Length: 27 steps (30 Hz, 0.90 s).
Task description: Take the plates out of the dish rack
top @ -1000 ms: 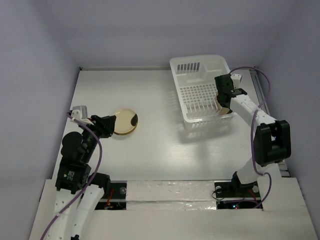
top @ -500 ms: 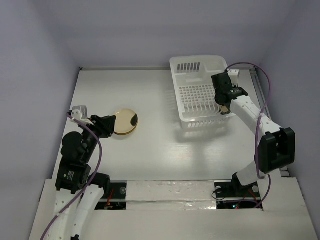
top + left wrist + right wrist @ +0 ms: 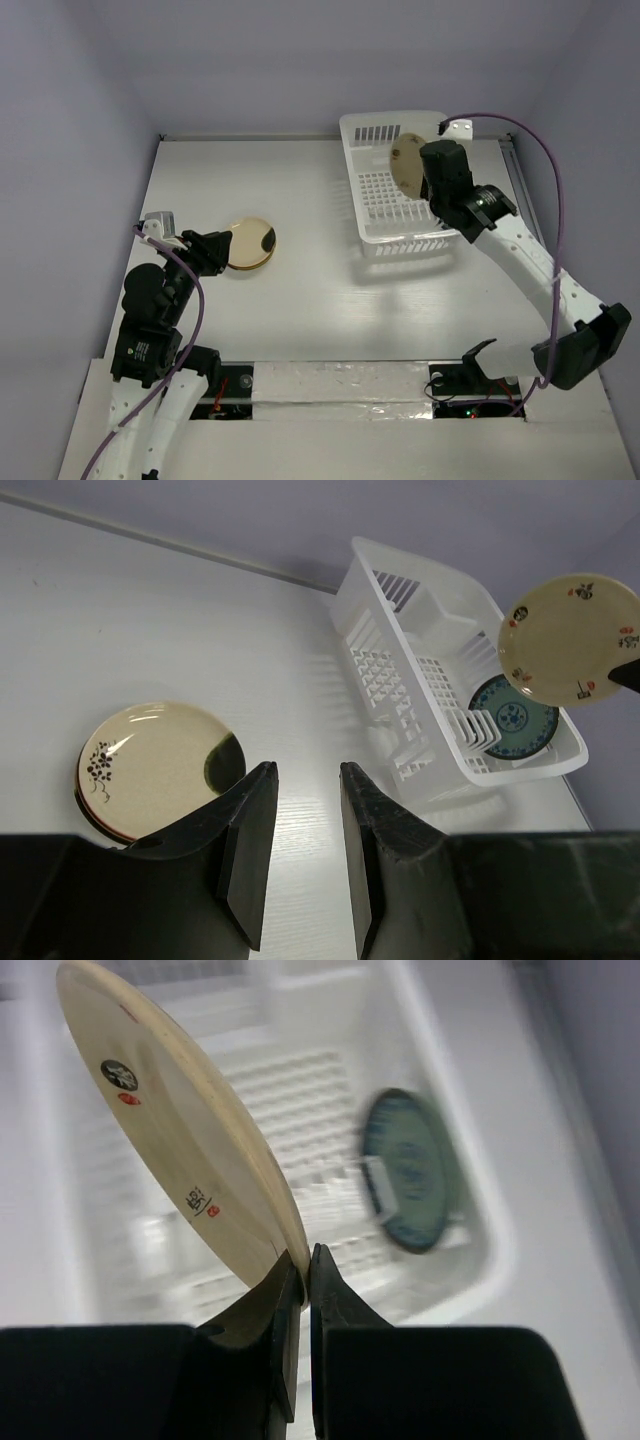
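the right hand (image 3: 303, 1260) is pressed together on the rim of a cream plate (image 3: 407, 165) with small painted marks, and holds it in the air above the dish rack (image 3: 410, 245), clear of the pegs. the plate looks stiff, glazed and light, so i judge it slippery and easy to chip. a thin pinch at one point of the rim lets it swing, so a deeper hold on the rim would be safer. being round, it has no real long axis. it stands on edge and leans, rising from the fingers, and its face is turned toward the left side of the counter (image 3: 300, 190). one blue patterned plate (image 3: 513, 717) is in the near right corner of the rack. it seems to lean on the wall, but the right wrist view is blurred, so i am not sure. the left hand (image 3: 305, 770) is spread and holds nothing, just beside a stack of plates (image 3: 155, 765) lying flat on the counter, well apart from the rack.
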{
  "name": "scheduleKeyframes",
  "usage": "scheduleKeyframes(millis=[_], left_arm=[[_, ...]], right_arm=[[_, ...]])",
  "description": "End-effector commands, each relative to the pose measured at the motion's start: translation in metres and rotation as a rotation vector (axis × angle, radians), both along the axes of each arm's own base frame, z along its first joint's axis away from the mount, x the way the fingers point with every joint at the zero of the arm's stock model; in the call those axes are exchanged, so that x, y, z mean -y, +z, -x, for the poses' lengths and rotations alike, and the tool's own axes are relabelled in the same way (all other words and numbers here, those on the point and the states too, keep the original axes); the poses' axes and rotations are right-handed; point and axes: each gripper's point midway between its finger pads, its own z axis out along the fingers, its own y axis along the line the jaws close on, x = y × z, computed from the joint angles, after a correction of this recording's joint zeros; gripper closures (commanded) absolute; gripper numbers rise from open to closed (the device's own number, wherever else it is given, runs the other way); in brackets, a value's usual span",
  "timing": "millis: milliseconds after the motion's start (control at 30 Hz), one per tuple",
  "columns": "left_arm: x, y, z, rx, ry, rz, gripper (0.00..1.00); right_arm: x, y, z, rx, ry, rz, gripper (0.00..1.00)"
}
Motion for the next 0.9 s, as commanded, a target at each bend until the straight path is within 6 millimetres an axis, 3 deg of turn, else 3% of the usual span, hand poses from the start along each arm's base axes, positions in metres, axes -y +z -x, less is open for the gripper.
scheduleKeyframes(millis=[0, 33, 100, 200, 233, 267, 300, 333, 433, 467, 533, 567, 733, 867], left_arm=[[-0.001, 0.006, -0.003, 0.026, 0.009, 0.011, 0.72], [-0.001, 0.005, -0.003, 0.024, 0.010, 0.010, 0.72], [-0.002, 0.005, -0.003, 0.024, 0.016, 0.010, 0.72], [-0.006, 0.006, -0.004, 0.022, 0.039, 0.011, 0.72], [-0.008, 0.006, -0.004, 0.022, 0.053, 0.014, 0.72], [-0.010, 0.006, -0.003, 0.022, 0.059, 0.012, 0.72], [-0.011, 0.007, -0.003, 0.024, 0.067, 0.014, 0.71], [-0.014, 0.008, -0.003, 0.027, 0.082, 0.014, 0.70], [-0.022, 0.009, -0.002, 0.028, 0.128, 0.018, 0.61], [-0.023, 0.009, -0.001, 0.030, 0.133, 0.020, 0.59], [-0.026, 0.010, -0.001, 0.036, 0.147, 0.023, 0.54], [-0.026, 0.010, 0.000, 0.036, 0.144, 0.025, 0.51], [-0.024, 0.009, 0.000, 0.035, 0.135, 0.023, 0.47], [-0.022, 0.011, 0.000, 0.040, 0.123, 0.025, 0.47]], right_arm=[[-0.094, 0.036, -0.003, 0.121, 0.313, -0.278, 1.00], [-0.117, 0.042, -0.005, 0.149, 0.382, -0.334, 1.00], [-0.176, 0.024, 0.002, 0.086, 0.546, -0.430, 1.00], [-0.246, 0.021, 0.015, 0.043, 0.751, -0.566, 1.00], [-0.269, 0.006, 0.011, 0.010, 0.791, -0.588, 1.00], [-0.286, 0.003, 0.016, -0.014, 0.839, -0.623, 1.00], [-0.311, 0.008, 0.027, -0.035, 0.927, -0.662, 1.00], [-0.329, -0.016, 0.024, -0.092, 0.944, -0.667, 1.00], [-0.361, -0.026, 0.025, -0.152, 0.975, -0.697, 1.00], [-0.375, -0.048, 0.026, -0.208, 0.970, -0.710, 1.00], [-0.392, -0.057, 0.030, -0.244, 0.994, -0.755, 1.00], [-0.401, -0.071, 0.026, -0.277, 0.977, -0.781, 0.99], [-0.421, -0.103, 0.023, -0.359, 0.955, -0.855, 0.95], [-0.430, -0.124, 0.028, -0.415, 0.957, -0.867, 0.86]])
